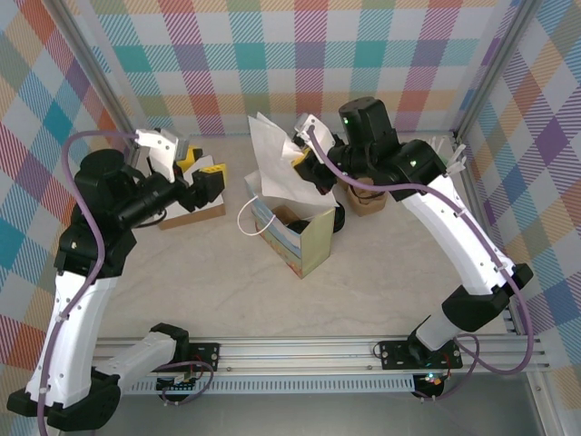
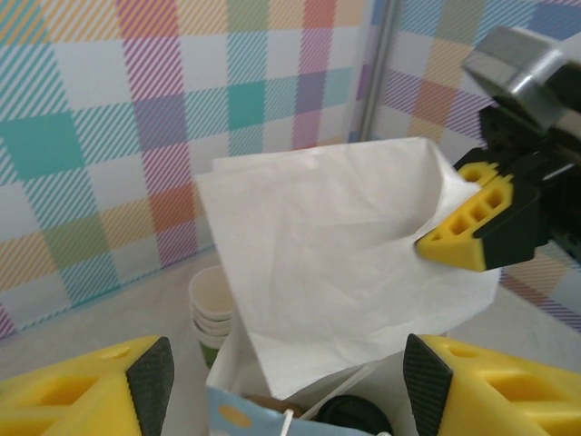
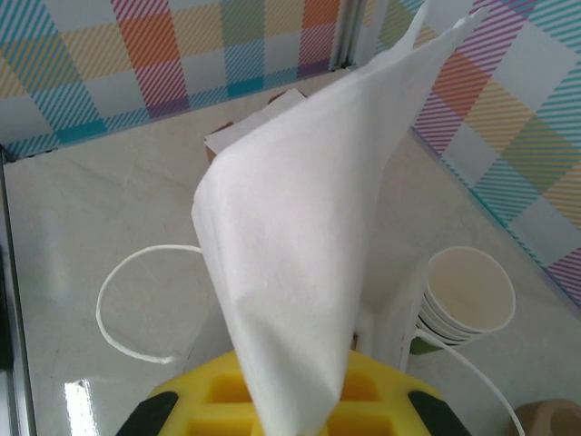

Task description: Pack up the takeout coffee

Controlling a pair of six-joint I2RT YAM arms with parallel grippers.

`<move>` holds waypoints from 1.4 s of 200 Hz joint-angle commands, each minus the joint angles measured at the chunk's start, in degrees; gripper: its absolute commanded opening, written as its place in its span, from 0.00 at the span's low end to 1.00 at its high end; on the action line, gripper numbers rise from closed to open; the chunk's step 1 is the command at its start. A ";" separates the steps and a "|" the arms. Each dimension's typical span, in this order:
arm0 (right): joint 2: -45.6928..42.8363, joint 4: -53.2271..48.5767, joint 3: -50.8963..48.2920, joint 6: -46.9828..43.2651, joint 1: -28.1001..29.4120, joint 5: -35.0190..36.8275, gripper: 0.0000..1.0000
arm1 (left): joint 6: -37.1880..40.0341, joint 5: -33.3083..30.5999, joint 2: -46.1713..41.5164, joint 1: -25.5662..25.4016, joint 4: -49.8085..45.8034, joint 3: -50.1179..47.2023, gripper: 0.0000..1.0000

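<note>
An open paper bag (image 1: 304,243), pale blue outside and white inside, stands mid-table. Inside it lies the round black lid (image 2: 356,416) of the takeout coffee; the cup's wall is hidden by the bag. A large white paper sheet (image 1: 272,156) stands up over the bag's mouth. My right gripper (image 1: 304,163) is shut on the sheet's right edge, and the sheet (image 3: 304,245) rises from between its yellow fingers (image 3: 227,400). My left gripper (image 1: 207,180) hangs open just left of the bag, its pads (image 2: 150,381) wide apart and holding nothing.
A stack of nested cream cups (image 2: 211,309) stands behind the bag, beside the sheet (image 3: 465,304). A low cardboard box (image 1: 195,215) sits under the left gripper. A brown holder (image 1: 368,202) is at the right. The bag's white handle loop (image 1: 245,218) sticks out from its rim.
</note>
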 commanded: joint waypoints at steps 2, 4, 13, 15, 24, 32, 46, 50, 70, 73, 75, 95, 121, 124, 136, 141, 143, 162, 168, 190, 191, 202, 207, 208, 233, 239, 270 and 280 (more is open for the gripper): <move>-0.88 -2.11 1.79 -1.56 0.42 1.05 0.05 | -1.27 -5.97 -1.95 -0.52 1.79 -3.08 0.70; -0.78 -2.19 1.85 -1.56 0.42 0.88 0.05 | -1.34 -6.15 -2.10 -0.52 1.74 -3.23 0.70; -0.29 -2.46 1.96 -1.64 0.38 0.00 0.05 | -1.58 -6.78 -2.73 -0.52 1.49 -4.08 0.71; -0.17 -2.59 1.96 -1.65 0.41 -0.24 0.05 | -1.61 -6.90 -2.84 -0.52 1.40 -4.25 0.71; 0.51 -2.93 2.13 -1.65 0.43 -0.98 0.05 | -1.84 -7.44 -3.42 -0.47 1.27 -4.99 0.71; 1.30 -3.42 2.51 -1.89 0.47 -1.38 0.05 | -1.91 -7.91 -3.85 -0.52 1.13 -5.71 0.71; 2.84 -4.13 3.33 -2.35 0.51 -1.32 0.05 | -1.97 -8.68 -4.68 -0.52 0.80 -6.55 0.71; 3.25 -4.20 3.51 -2.41 0.51 -1.32 0.05 | -1.97 -8.77 -4.91 -0.52 0.76 -6.78 0.71; 5.43 -3.73 4.45 -2.75 0.71 -2.38 0.05 | -2.05 -9.01 -5.60 -0.52 0.52 -7.48 0.72; 5.76 -3.68 4.66 -2.77 0.69 -2.64 0.05 | -2.06 -9.05 -5.63 -0.52 0.43 -7.57 0.72; 6.00 -3.70 4.72 -2.83 0.76 -2.81 0.05 | -2.06 -9.05 -5.72 -0.52 0.39 -7.58 0.72; 8.36 -4.04 5.73 -3.53 1.36 -3.31 0.05 | -1.89 -9.49 -5.84 -0.49 -0.13 -7.55 0.72; 10.79 -4.31 5.50 -4.01 1.68 -4.00 0.05 | -1.88 -10.32 -6.31 -0.52 -0.08 -7.95 0.72; 11.04 -4.40 5.39 -4.09 1.67 -3.84 0.05 | -1.87 -10.45 -6.37 -0.52 -0.02 -8.02 0.72; 12.08 -5.27 4.99 -4.67 1.70 -2.81 0.05 | -1.93 -10.72 -6.73 -0.52 -0.02 -8.20 0.72; 12.52 -5.83 4.91 -4.90 1.67 -2.28 0.05 | -1.89 -10.84 -6.78 -0.52 -0.05 -8.16 0.71; 12.72 -6.09 4.87 -4.99 1.66 -2.11 0.05 | -1.89 -10.82 -6.84 -0.52 -0.10 -8.13 0.71; 14.14 -7.94 4.55 -5.41 1.66 -0.65 0.05 | -1.88 -10.99 -7.12 -0.52 -0.48 -8.15 0.71; 14.43 -8.36 4.36 -5.40 1.67 -0.62 0.05 | -1.85 -11.05 -7.18 -0.52 -0.59 -8.18 0.72; 15.12 -9.07 3.20 -5.48 1.66 -1.71 0.05 | -1.63 -11.16 -7.04 -0.52 -1.07 -8.25 0.71; 15.14 -9.09 3.11 -5.46 1.70 -1.73 0.05 | -1.63 -11.16 -7.04 -0.52 -1.05 -8.22 0.71; 15.54 -9.51 2.63 -5.59 1.66 -1.74 0.05 | -1.62 -11.12 -6.89 -0.52 -1.12 -8.26 0.71; 15.83 -9.76 2.52 -5.64 1.67 -1.61 0.05 | -1.62 -11.04 -6.80 -0.52 -1.16 -8.20 0.71; 15.89 -9.83 2.55 -5.67 1.66 -1.55 0.05 | -1.67 -11.01 -6.83 -0.52 -1.18 -8.20 0.71; 17.42 -11.72 2.14 -6.06 1.66 -1.10 0.05 | -1.78 -10.58 -6.49 -0.51 -0.85 -8.16 0.71; 17.74 -12.06 1.94 -6.12 1.60 -1.07 0.05 | -1.75 -10.58 -6.47 -0.52 -0.85 -8.11 0.71; 19.09 -12.95 0.57 -6.37 1.90 -0.72 0.05 | -1.72 -10.38 -6.27 -0.52 -0.85 -7.98 0.71; 19.50 -13.36 0.31 -6.46 1.97 -0.32 0.05 | -1.69 -10.34 -6.23 -0.52 -0.85 -8.02 0.71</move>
